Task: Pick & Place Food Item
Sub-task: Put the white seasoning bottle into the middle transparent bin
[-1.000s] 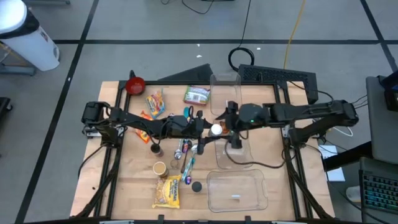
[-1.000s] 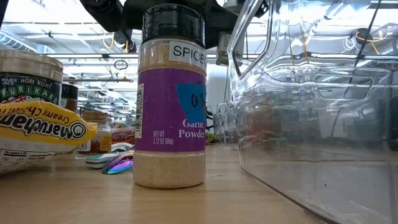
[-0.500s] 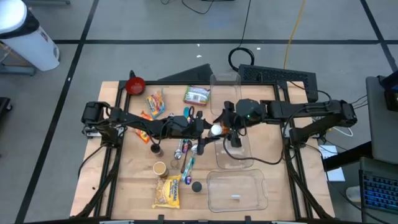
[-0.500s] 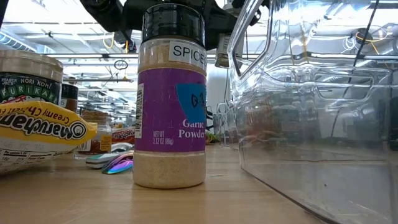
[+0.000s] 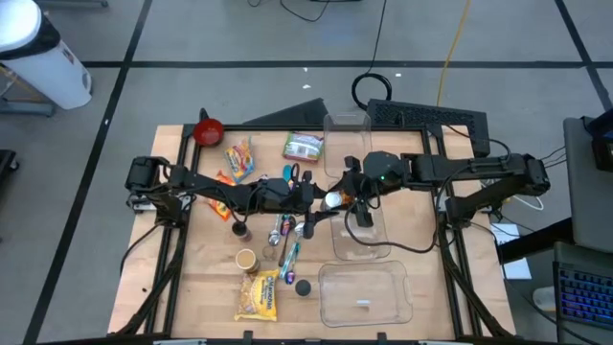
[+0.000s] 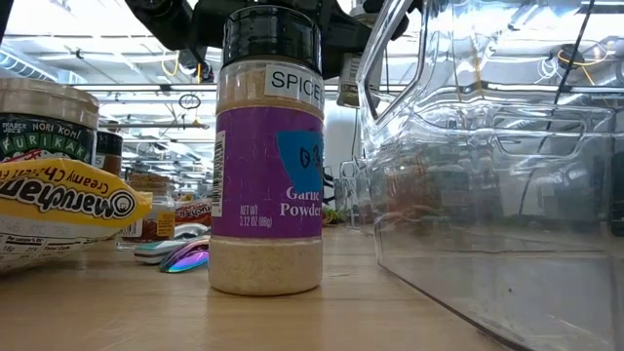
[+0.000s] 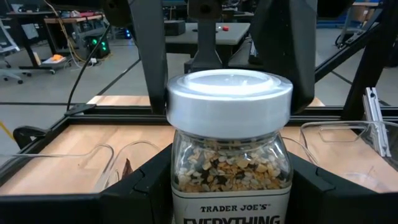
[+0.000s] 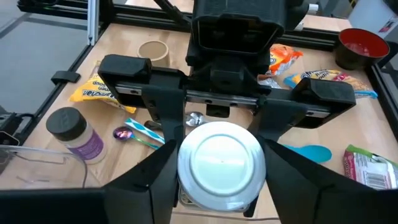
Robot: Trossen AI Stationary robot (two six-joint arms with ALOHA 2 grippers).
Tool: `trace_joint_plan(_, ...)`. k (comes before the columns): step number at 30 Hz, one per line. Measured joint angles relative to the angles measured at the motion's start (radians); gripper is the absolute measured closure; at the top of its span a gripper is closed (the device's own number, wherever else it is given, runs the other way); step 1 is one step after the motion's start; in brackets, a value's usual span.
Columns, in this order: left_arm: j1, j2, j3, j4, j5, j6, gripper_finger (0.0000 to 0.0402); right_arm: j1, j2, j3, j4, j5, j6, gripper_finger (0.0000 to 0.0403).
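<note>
Mid-air handover above the middle of the tabletop [image 5: 206, 259], read outward from the left wrist. Nearest, the left pincer [image 7: 229, 193] is clamped on the glass body of the jar [image 7: 229, 143], one finger on each flank, holding it clear of the surface. The jar stands upright, long axis vertical, silver lid [image 8: 222, 163] on top, seasoning visible through the glass. Just beyond, the right pincer [image 5: 349, 195] meets the jar head-on from the opposite side, one level higher: its jaws lie against opposite sides of the lid, half-spread and apparently gripping it. The two pincers thus face each other along one line across the tabletop, stacked on the same vertical axis, left low on the body, right high on the lid; neither arm is nearer, as both are at the jar. Farther on, below and behind the right pincer, lies a clear bin [image 5: 337, 244]. Judgement: the coming move turns on this stacking; once the left jaws part sideways, the jar should hang upright from its lid and can travel toward the right arm's side without tipping
</note>
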Motion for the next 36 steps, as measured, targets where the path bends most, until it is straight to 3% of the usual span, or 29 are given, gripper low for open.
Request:
trace_joint_plan(2, -0.001, 0.0, 0.0, 0.0, 0.0, 0.005, 0.0195, 0.001, 0.0, 0.0, -0.005, 0.026, 0.003, 0.0178)
trace_joint_plan(6, -0.001, 0.0, 0.0, 0.003, 0.0, 0.008, 0.0195, 0.003, 0.0, -0.035, 0.013, 0.069, 0.022, 0.0054)
trace_joint_plan(9, -0.001, 0.0, 0.0, -0.001, 0.003, 0.01, 0.0195, 0.003, 0.001, -0.066, 0.047, 0.073, 0.033, 0.0016)
trace_joint_plan(13, -0.002, -0.001, 0.002, 0.007, 0.002, 0.009, 0.0195, 0.003, -0.004, -0.066, 0.065, 0.072, 0.013, 0.0051)
trace_joint_plan(23, 0.0, -0.002, 0.002, 0.006, -0.005, 0.008, 0.0195, 0.003, -0.003, -0.067, 0.108, 0.052, 0.006, 0.0202)
trace_joint_plan(30, 0.0, -0.002, 0.002, 0.002, -0.008, 0.007, 0.0189, 0.003, -0.009, -0.067, 0.088, 0.059, 0.006, 0.0203)
trace_joint_plan(36, -0.006, -0.027, 0.002, 0.001, -0.007, -0.039, 0.0079, 0.002, -0.072, -0.068, 0.045, 0.074, 0.008, 0.0203)
